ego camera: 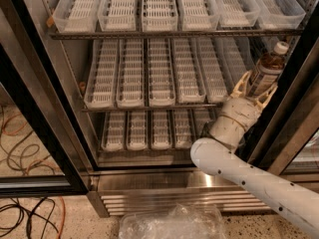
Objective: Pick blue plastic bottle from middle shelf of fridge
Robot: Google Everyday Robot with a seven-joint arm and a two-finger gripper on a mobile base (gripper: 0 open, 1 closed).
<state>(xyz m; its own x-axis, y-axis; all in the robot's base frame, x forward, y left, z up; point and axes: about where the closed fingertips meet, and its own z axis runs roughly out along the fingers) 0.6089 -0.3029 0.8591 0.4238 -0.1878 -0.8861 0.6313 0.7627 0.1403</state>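
The blue plastic bottle (265, 69) stands upright at the far right end of the middle shelf (149, 106), dark liquid inside, white cap on top, next to the black door frame. My gripper (255, 87) is at the bottle's lower part, reaching up from the lower right, with the bottle rising out of it. The bottle's base is hidden behind the gripper. The fridge (164, 190) is open, with white lane trays on every shelf.
The black door frame (42, 128) runs diagonally at left, another frame (294, 83) stands right beside the bottle. An upper rack (174, 33) hangs over the bottle. A crumpled clear plastic bag (174, 224) and loose cables (20, 213) lie on the floor.
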